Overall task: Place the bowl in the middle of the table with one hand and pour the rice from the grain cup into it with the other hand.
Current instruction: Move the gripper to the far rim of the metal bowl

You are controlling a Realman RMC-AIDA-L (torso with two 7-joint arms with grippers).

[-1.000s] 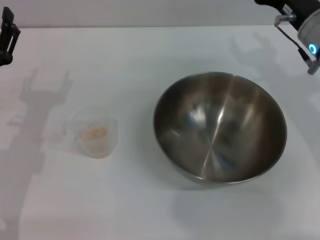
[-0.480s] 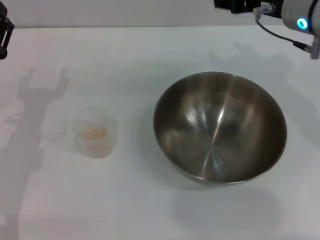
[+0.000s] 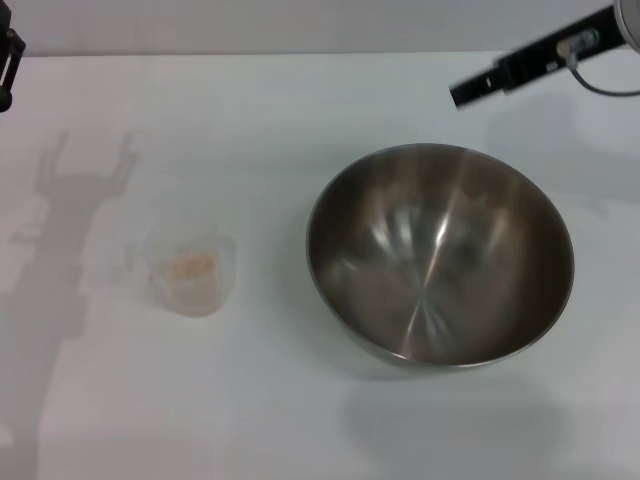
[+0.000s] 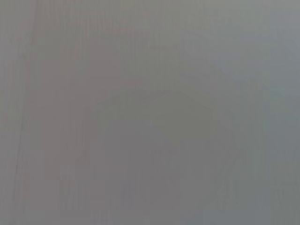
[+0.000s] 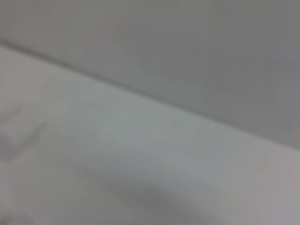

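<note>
Bowl (image 3: 440, 256) is sitting right of centre on the table (image 3: 250, 110), the cup (image 3: 190, 270) of rice (image 3: 190, 265) at centre left, both free. Right gripper (image 3: 470, 92) is hanging at upper right beyond the bowl, seemingly approaching its rim; the left gripper (image 3: 6, 60) is waiting at the upper left edge. I cannot tell how far either is open; neither is holding anything.

I can read nothing here — no text, label or number on my bowl (image 3: 440, 255) or grain cup (image 3: 190, 272).

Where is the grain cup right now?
In the head view the grain cup stands upright on the table, on the robot's left, apart from the bowl to its right; neither gripper is near it.
</note>
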